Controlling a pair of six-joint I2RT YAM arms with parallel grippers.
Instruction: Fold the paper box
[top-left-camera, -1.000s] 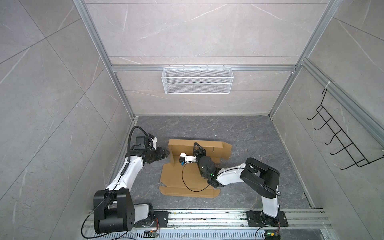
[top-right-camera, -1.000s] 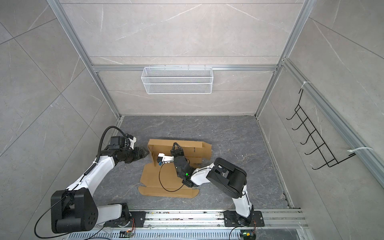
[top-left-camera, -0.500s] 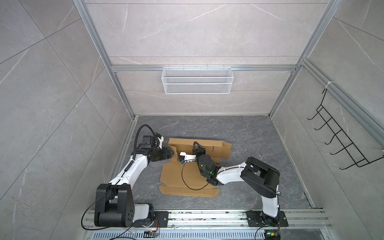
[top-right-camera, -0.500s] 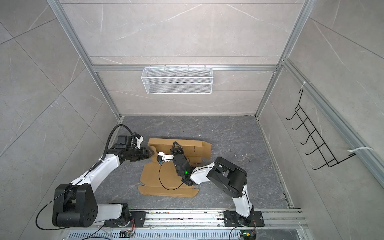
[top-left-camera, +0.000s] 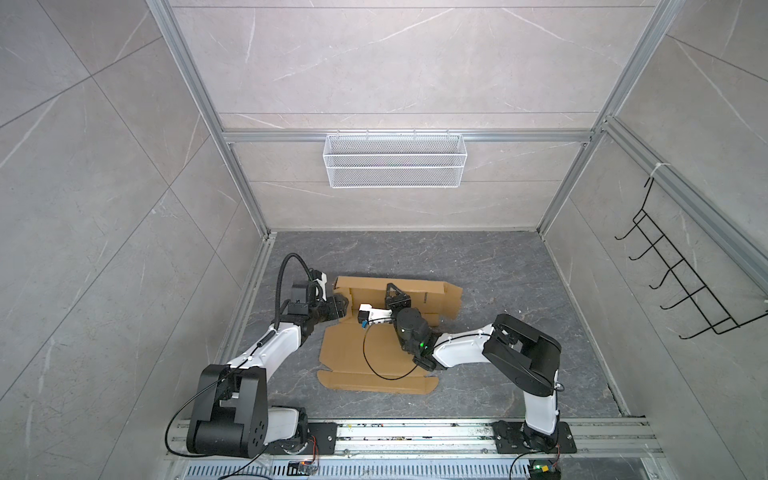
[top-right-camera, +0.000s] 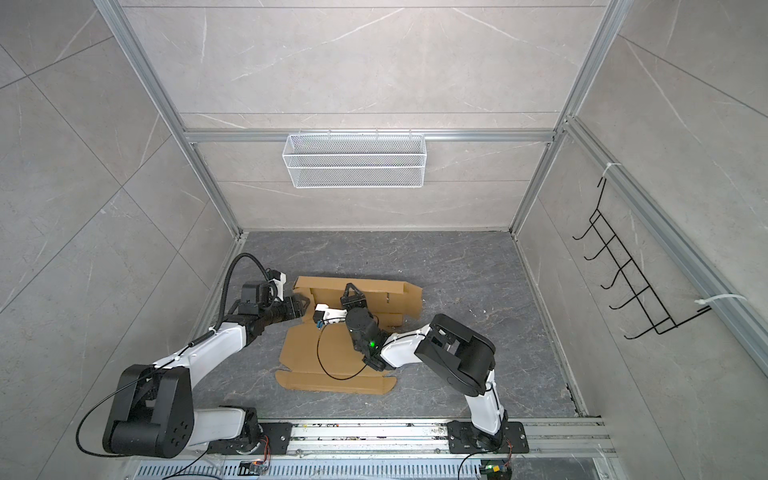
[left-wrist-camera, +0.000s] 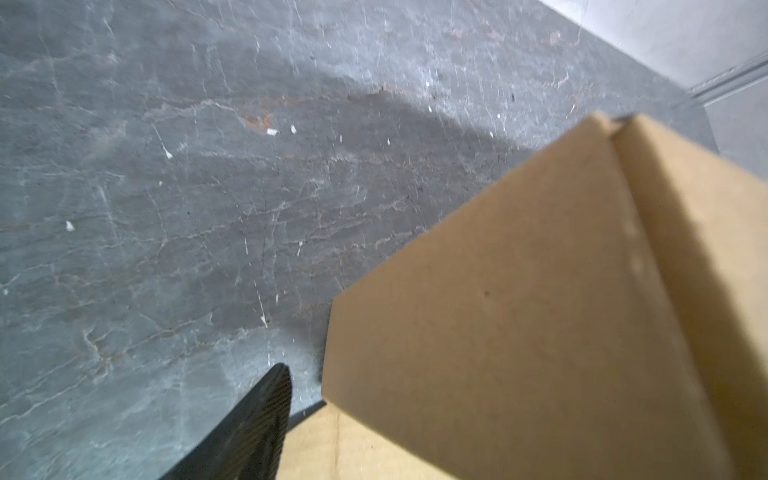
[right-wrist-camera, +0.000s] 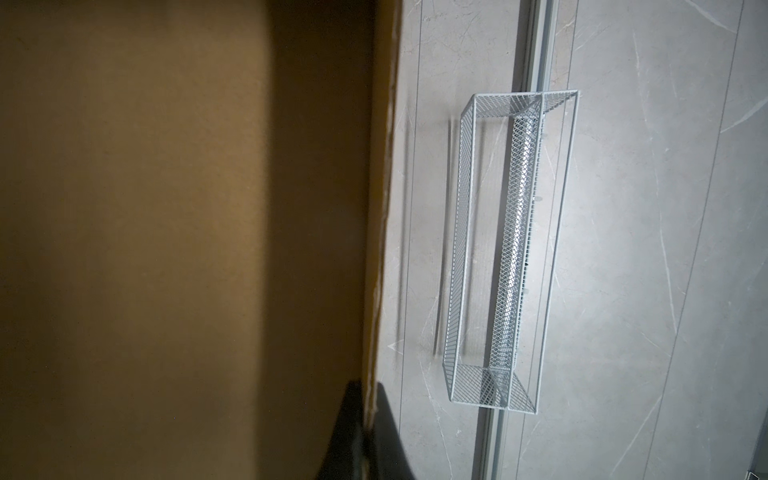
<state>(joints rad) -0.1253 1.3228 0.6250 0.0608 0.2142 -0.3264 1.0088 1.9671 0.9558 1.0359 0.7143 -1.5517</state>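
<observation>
Paper box (top-left-camera: 374, 357) sits left of worktop (top-left-camera: 498, 270) centre, early stage: 1 rear wall (top-left-camera: 424, 291) upright, right gripper (top-left-camera: 392, 291) pinched on its top edge. Left gripper (top-left-camera: 338, 309) at left end flap (top-left-camera: 341, 286), grip unclear. Front panels flat.

It's a robotics lab test cell, not a lived-in room. Aluminium framing (top-left-camera: 199, 83) boxes in grey stone-look wall panels (top-left-camera: 395, 62) over a dark marbled floor (top-left-camera: 498, 266). White-and-black robot arms (top-left-camera: 266, 357) are bolted to a slotted rail (top-left-camera: 415, 432) trailing cables. A white mesh basket (top-left-camera: 395, 166) and a black hook rack (top-left-camera: 681, 291) hang on the walls.
</observation>
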